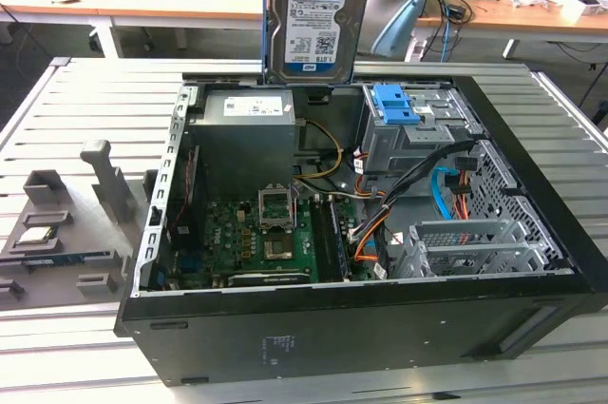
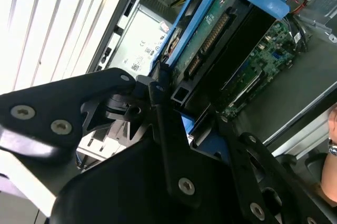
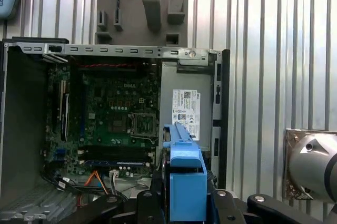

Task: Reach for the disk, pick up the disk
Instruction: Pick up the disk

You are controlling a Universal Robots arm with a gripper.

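**Q:** Where was the disk (image 1: 318,19)?
**A:** In the exterior view it hung upright over the far edge of the open PC case (image 1: 332,337), long axis vertical, label to camera.
**Q:** And the gripper (image 2: 187,110)?
**A:** Directly above the disk, clamped on its top end.
**Q:** What was inside the case?
**A:** Motherboard (image 1: 256,233), cables (image 1: 380,204) and a drive cage w/ a blue latch (image 1: 397,105).

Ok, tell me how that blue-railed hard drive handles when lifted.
The silver-grey metal disk with blue plastic side rails looks rigid, probably dense for its size. Hanging upright from the gripper, smooth rails might slip; its exposed circuit board seems knock-sensitive.
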